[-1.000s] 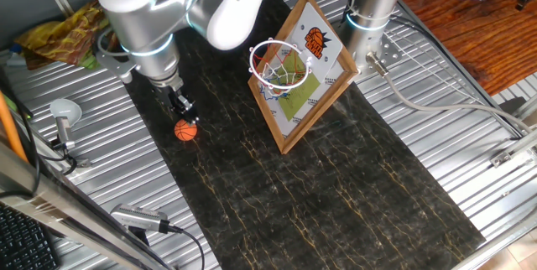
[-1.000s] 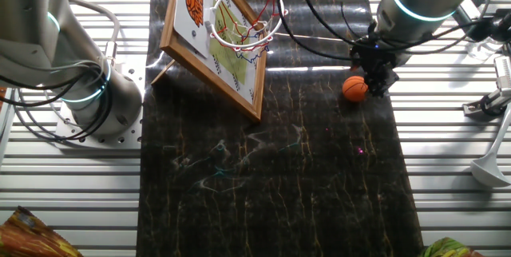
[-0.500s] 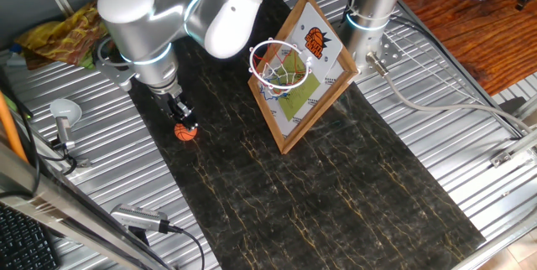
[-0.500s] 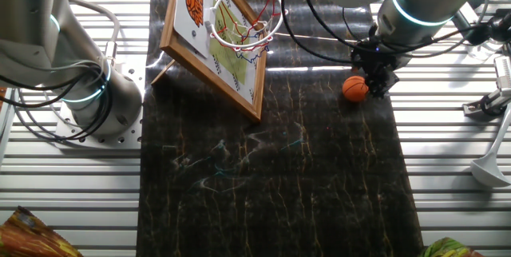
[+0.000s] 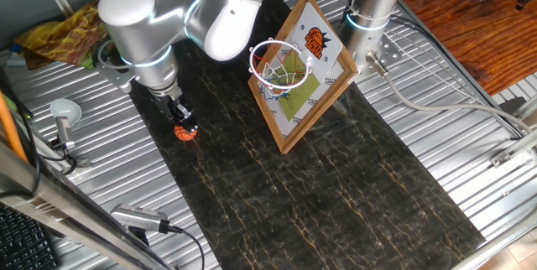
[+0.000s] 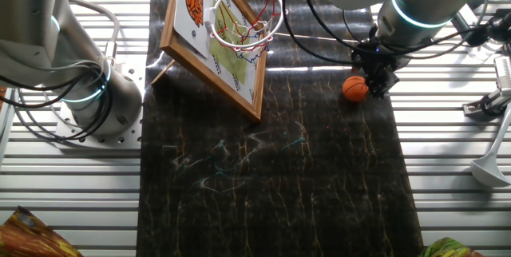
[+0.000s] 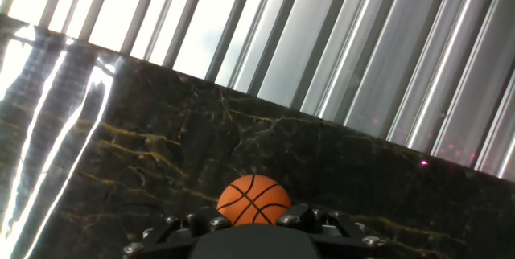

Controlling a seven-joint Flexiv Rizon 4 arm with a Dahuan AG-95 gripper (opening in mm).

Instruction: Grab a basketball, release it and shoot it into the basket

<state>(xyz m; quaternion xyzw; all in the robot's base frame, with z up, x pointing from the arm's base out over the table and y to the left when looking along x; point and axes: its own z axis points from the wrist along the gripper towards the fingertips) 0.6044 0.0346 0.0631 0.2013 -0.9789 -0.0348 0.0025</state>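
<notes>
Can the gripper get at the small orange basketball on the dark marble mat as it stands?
Probably yes. The gripper hangs right over the small orange basketball on the dark marble mat, nothing between them. The hand view shows the ball just ahead of the gripper body.

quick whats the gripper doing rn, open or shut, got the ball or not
gripper: down at the basketball on the dark mat; about half open; whether it grips the ball cannot be told.
</notes>
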